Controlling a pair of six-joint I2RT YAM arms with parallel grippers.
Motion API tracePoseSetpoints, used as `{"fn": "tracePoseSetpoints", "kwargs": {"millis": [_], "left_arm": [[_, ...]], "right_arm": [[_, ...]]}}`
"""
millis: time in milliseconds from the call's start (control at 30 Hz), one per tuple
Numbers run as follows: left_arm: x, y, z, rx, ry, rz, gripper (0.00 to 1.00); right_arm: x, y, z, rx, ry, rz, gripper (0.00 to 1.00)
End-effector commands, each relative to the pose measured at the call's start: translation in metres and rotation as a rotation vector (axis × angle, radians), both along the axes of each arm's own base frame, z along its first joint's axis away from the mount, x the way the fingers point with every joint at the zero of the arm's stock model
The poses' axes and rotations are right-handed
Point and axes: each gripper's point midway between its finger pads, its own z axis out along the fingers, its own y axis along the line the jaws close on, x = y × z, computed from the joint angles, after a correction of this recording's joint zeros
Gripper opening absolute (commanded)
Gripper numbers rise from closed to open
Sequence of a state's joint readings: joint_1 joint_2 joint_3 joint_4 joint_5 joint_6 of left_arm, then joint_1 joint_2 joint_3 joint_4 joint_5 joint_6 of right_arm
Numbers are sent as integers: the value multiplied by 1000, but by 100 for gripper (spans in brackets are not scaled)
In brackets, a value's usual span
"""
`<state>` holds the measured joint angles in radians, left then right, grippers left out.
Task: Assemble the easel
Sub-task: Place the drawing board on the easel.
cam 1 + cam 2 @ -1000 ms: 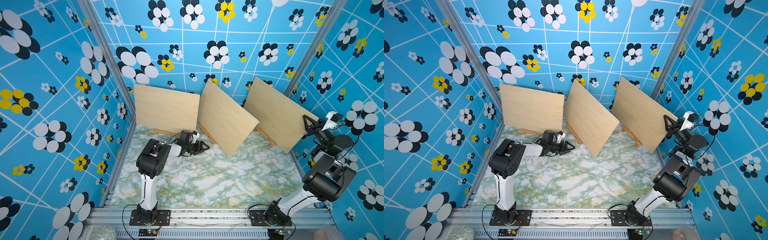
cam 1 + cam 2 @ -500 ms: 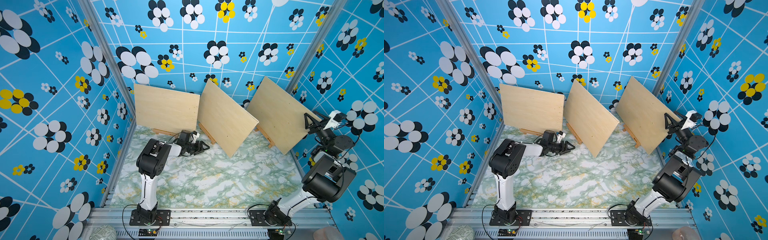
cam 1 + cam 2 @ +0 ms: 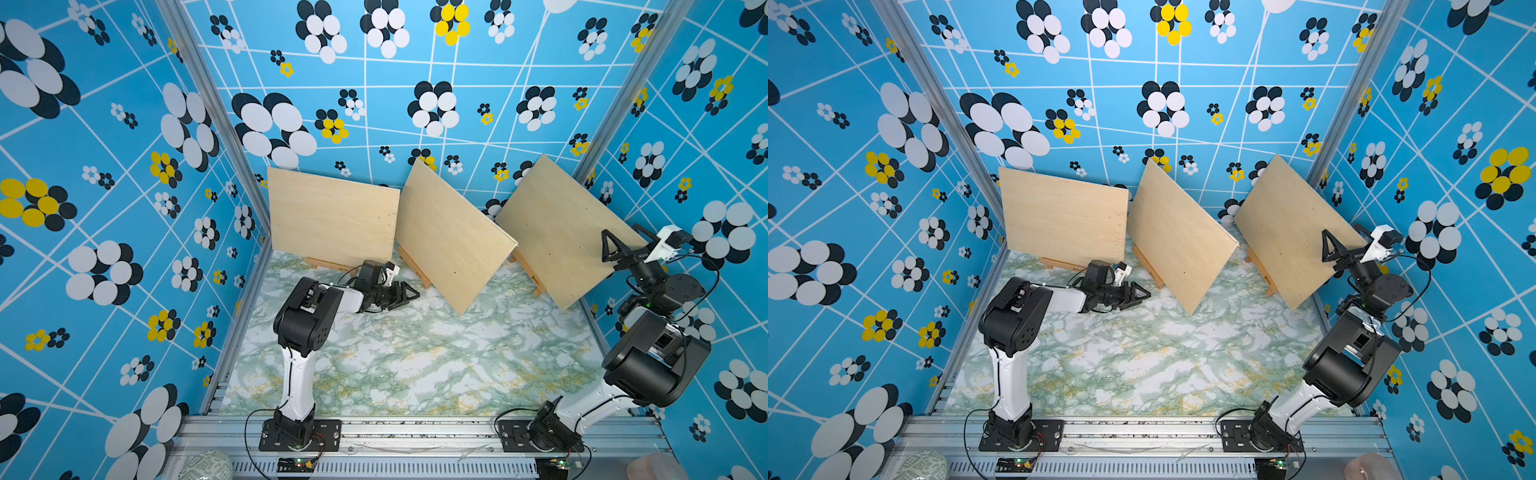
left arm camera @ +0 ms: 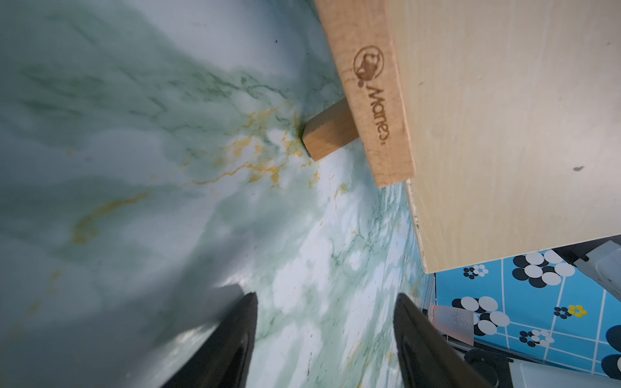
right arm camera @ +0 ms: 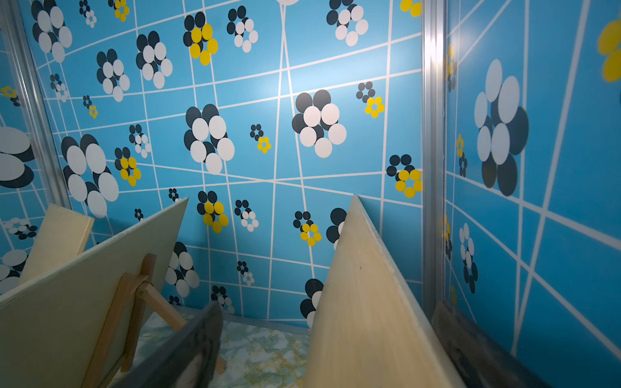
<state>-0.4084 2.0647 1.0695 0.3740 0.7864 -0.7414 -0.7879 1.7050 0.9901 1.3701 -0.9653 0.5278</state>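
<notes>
Right wrist view showed the right board (image 5: 363,302), thin pale plywood with a raw edge, standing between two dark, widely spread fingers (image 5: 201,339); contact could not be confirmed. In both top views the right gripper (image 3: 621,232) stood high, arm folded at the elbow, at that board's upper outer edge. The left gripper (image 3: 409,293) hung low over the green-veined, marble-pattern table (image 3: 415,365), arm reaching horizontally, jaws partly apart and empty, pointing at the middle easel (image 4: 376,100). Its flat wooden ledge carried a burned-in logo above a square leg (image 4: 329,134). The left board (image 3: 332,216) and middle board (image 3: 449,237) leaned on small easels along the back wall.
</notes>
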Motion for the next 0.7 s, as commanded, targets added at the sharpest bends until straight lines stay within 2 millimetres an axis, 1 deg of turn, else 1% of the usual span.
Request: {"fn": "tracePoseSetpoints", "kwargs": {"millis": [0, 167, 367, 500, 667], "left_arm": [[-7, 2, -26, 40, 60, 13, 67], [-7, 2, -27, 36, 59, 17, 67], [-5, 0, -23, 21, 48, 19, 67], [-5, -1, -21, 20, 49, 11, 67], [-5, 0, -15, 33, 40, 11, 67]], "right_arm": [[-3, 16, 9, -31, -23, 22, 99], [-3, 18, 10, -10, -29, 22, 100], [-5, 19, -6, 30, -6, 5, 99], [-3, 21, -13, 45, 6, 7, 99], [3, 37, -18, 34, 18, 51, 99]]}}
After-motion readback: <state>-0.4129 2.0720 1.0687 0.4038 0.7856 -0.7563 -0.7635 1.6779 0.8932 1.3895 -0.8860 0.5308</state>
